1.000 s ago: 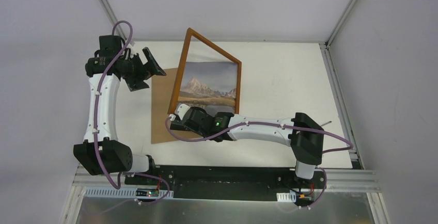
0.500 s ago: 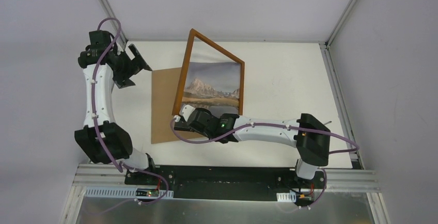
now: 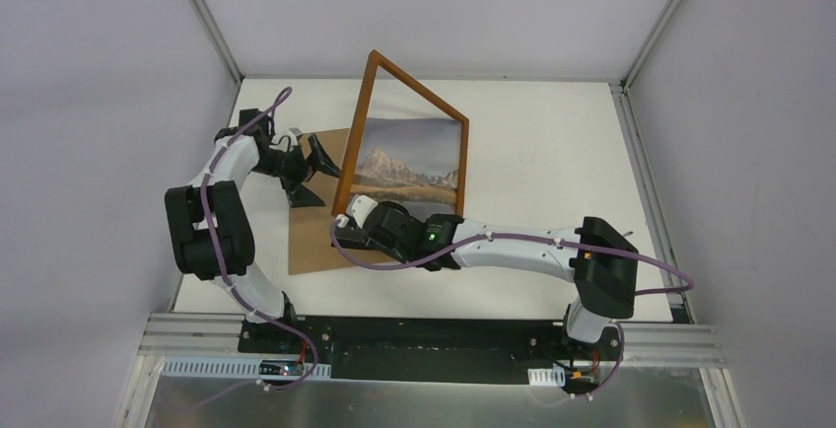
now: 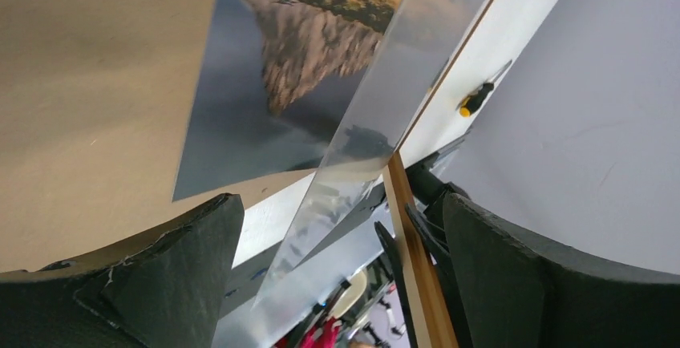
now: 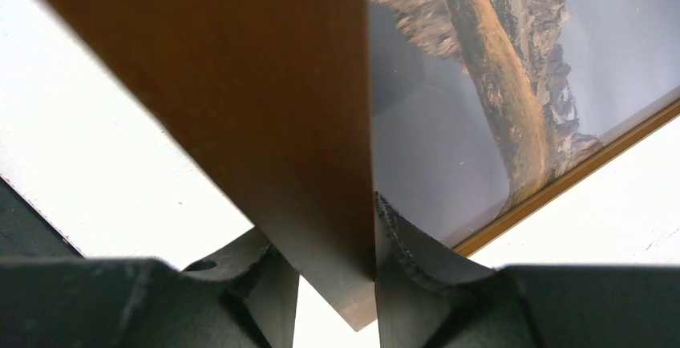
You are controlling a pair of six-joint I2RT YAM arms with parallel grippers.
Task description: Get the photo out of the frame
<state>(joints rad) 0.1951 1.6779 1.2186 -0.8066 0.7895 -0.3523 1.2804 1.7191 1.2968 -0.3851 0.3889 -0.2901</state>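
Note:
The orange-brown frame stands tilted, its left side raised, with a glass pane still in it. My right gripper is shut on the frame's near-left corner; in the right wrist view its fingers clamp the wooden rail. The mountain photo lies flat under the raised frame on the brown backing board. It also shows in the left wrist view and the right wrist view. My left gripper is open and empty, low over the board beside the frame's left rail.
A yellow-handled screwdriver lies on the white table near the right wall. The table is bounded by grey walls on the left, far and right sides. The right arm stretches across the near part of the table.
My left arm has swung from the far left wall down and right, bringing its open gripper beside the frame's left rail. The frame has shifted slightly right and stands a little steeper.

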